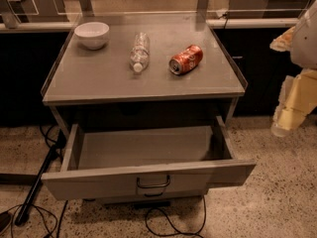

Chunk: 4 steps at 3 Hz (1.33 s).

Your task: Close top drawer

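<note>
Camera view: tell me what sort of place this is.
Probably a robot test lab: a grey metal cabinet with its top drawer open, loose cables on the speckled floor, the gripper hanging at the right edge.

A speckled terrazzo floor [277, 197] runs under a grey metal cabinet [230, 110] whose surface [99, 78] has a low raised rim. Black cables [173, 224] loop across the floor beside a dark pole [37, 182] lying at the left. Behind, a pale ledge [247, 22] tops dark panels [20, 73]. The light is dim and warm. The gripper [282, 125] hangs at the right edge.
</note>
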Available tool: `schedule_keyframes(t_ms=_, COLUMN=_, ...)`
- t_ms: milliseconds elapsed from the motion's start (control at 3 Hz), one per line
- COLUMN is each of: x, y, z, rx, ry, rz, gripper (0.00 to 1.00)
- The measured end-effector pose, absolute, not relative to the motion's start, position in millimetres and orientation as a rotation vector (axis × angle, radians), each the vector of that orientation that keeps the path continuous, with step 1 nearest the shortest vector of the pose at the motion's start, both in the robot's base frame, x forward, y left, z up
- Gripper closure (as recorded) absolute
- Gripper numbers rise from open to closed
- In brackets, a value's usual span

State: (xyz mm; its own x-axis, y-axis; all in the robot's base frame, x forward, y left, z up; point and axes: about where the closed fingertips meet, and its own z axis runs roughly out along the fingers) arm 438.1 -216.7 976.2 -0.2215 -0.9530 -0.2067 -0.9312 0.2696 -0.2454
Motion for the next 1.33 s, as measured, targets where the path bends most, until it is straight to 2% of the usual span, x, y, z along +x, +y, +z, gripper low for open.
schedule_keyframes(t_ms=333, x=438.1, y=-216.7, z=976.2, rx=-1.725, ry=2.232, rz=-0.098, gripper=0.0)
schedule_keyframes(t_ms=667, x=438.1, y=-216.7, z=976.2, rx=-1.725, ry=2.232, rz=-0.098, gripper=0.12)
schedule_keyframes(t_ms=1333, x=438.1, y=-216.6, z=976.2, rx=-1.725, ry=2.232, rz=-0.098, gripper=0.59)
